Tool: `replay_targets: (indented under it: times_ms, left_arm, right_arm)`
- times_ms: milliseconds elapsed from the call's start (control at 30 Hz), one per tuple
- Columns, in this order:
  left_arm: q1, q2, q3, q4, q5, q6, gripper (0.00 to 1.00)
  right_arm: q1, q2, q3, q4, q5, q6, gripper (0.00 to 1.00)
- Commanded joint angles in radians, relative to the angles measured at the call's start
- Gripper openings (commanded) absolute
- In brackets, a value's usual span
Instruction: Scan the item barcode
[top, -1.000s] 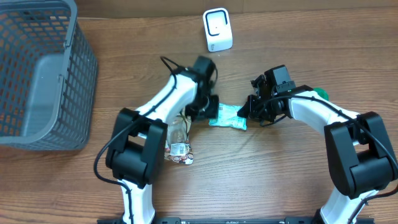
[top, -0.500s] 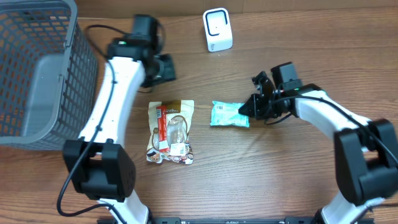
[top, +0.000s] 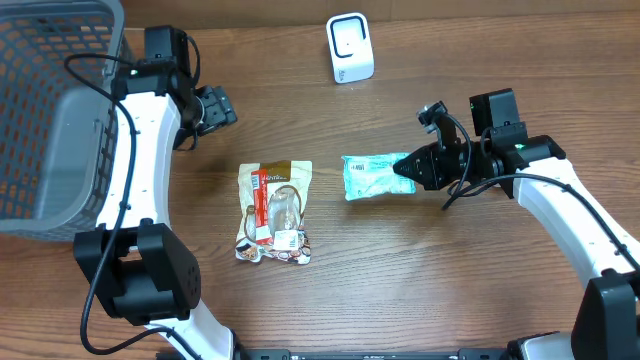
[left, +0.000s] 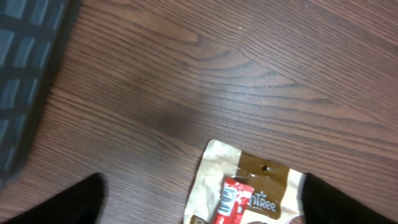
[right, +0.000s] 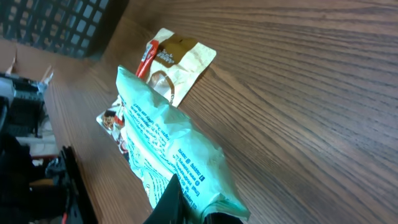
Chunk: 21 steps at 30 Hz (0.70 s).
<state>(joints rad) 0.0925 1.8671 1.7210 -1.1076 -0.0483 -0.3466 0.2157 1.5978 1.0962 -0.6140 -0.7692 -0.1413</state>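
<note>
The right tool (top: 408, 170) grips the teal packet (top: 370, 177) by its right end, long axis left-right; the white scanner (top: 350, 47) sits farther back, slightly left

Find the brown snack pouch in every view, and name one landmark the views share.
Overhead: the brown snack pouch lies flat on the table, left of centre.
Left wrist: its top end shows at bottom centre.
Right wrist: it lies upper left, behind the green packet.
Shared landmark: the grey basket, at the left edge or top left in all three views.
</note>
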Motion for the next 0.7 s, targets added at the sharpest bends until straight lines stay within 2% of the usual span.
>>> replay_targets:
  times_ms: [0,333,533,667]
  left_arm:
    - [0.001,0.009,0.002,0.0,-0.014,0.01,1.0]
    - [-0.001,0.009,0.002,0.002,-0.014,0.01,1.0]
    - [-0.001,0.009,0.002,0.002,-0.014,0.01,1.0]
    - [-0.001,0.009,0.002,0.002,-0.014,0.01,1.0]
  right_arm:
    - [-0.004,-0.026,-0.001,0.01,-0.032,-0.05,0.04]
    - [-0.004,-0.026,0.037,0.033,0.031,-0.016,0.04]
    - [0.003,-0.026,0.247,-0.055,0.209,-0.01,0.03]
    - [0.021,-0.026,0.415,-0.081,0.374,-0.069,0.03]
